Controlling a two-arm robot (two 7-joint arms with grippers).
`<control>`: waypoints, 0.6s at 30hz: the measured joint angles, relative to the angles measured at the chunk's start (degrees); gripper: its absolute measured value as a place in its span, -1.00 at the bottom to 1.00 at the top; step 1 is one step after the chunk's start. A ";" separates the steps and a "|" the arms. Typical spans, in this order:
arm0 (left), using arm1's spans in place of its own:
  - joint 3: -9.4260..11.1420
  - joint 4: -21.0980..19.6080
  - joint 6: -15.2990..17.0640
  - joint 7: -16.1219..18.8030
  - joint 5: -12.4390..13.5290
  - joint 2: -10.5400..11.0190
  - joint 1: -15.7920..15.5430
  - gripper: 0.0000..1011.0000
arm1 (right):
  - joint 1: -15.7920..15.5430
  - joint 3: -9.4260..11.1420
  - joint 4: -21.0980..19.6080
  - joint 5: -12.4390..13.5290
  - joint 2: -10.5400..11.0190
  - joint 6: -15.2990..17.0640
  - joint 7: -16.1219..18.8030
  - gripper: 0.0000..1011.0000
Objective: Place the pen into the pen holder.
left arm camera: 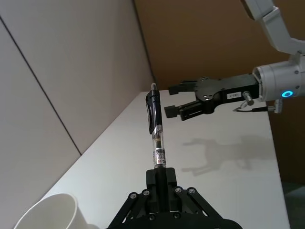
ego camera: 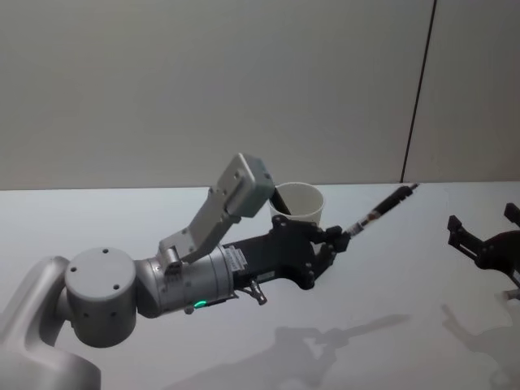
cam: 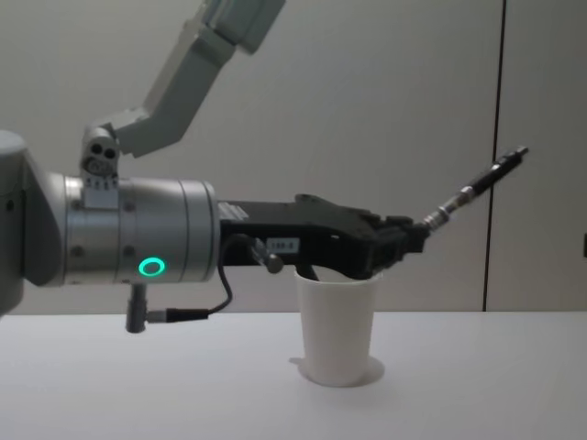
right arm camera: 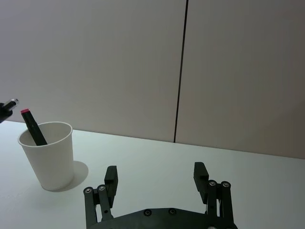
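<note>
Pen (ego camera: pixel 380 210) is held clamped in the left hand (ego camera: pixel 337 239), tilted upward near the pen holder (ego camera: pixel 302 213) ready for insertion; right hand (ego camera: pixel 485 231) is parked aside, spread apart.

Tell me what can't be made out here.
Chest view: rim of the pen holder, behind the left gripper.
Left wrist view: gripped end of the pen, inside that gripper.
Right wrist view: lower part of the dark stick, behind the holder's wall.
Head view: right gripper, cut by the edge.
</note>
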 joint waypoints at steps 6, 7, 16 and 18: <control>0.75 0.14 0.36 -1.01 -0.04 -0.09 -0.13 -0.74 | 0.00 0.00 0.00 0.00 0.00 0.00 0.00 0.98; 0.83 0.14 0.40 -1.10 -0.07 -0.09 -0.13 -0.74 | 0.00 0.00 0.00 0.00 0.00 0.00 0.00 0.98; 1.48 0.19 0.75 -1.74 -0.29 -0.11 -0.18 -0.74 | 0.00 0.00 0.00 0.00 0.00 0.00 0.00 0.98; 1.56 0.20 0.79 -1.81 -0.32 -0.12 -0.19 -0.74 | 0.00 0.00 0.00 0.00 0.00 0.00 0.00 0.98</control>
